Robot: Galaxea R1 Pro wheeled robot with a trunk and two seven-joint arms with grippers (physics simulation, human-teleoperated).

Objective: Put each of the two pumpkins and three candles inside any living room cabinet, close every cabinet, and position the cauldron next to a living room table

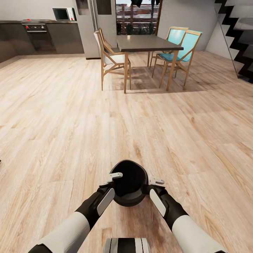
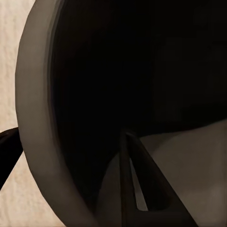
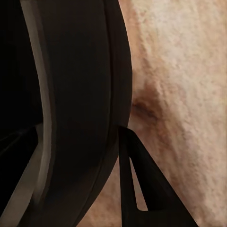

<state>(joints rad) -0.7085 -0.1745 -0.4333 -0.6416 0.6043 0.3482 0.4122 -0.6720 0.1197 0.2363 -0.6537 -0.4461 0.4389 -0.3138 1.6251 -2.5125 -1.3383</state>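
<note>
ITEM 1 – cauldron (image 1: 129,182): black round pot, wide mouth up, carried low in front of robot trunk, above wood floor (image 1: 52,116). Well short of dining table (image 1: 147,43), which stands far ahead, slightly right of pot. Held between both arms, prob. because the pot is too wide for one pincer; each clamps an opp. side of the rim so it rides level.

ITEM 2 – left gripper (image 1: 113,179): on pot's left rim. Left wrist view shows one finger (image 2: 142,189) inside the dark bowl, rim wall (image 2: 35,118) running beside it; closed onto the cauldron rim, judged from that straddle.

ITEM 3 – right gripper (image 1: 151,182): on pot's right rim. Right wrist view: one finger (image 3: 142,189) outside the pot wall (image 3: 80,104), floor beyond; the other looks to be on the inner side, dim. Also clamped on the rim, as judged.

ITEM 4 – dining table: dark top, pale wood legs. White-seat chair (image 1: 110,58) at its left side, two teal chairs (image 1: 181,47) at its right. Kitchen units w/ oven (image 1: 37,33) and microwave (image 1: 63,14) far left of table; stairs (image 1: 239,35) to its right.

STATUS: pot in transit; judged step = carry to a table. Whether this table counts as living room: can't tell. Pumpkins, candles, cabinet: n/a here.

RISK: two-point rim hold, so uneven arm motion could tilt or drop the pot
</note>
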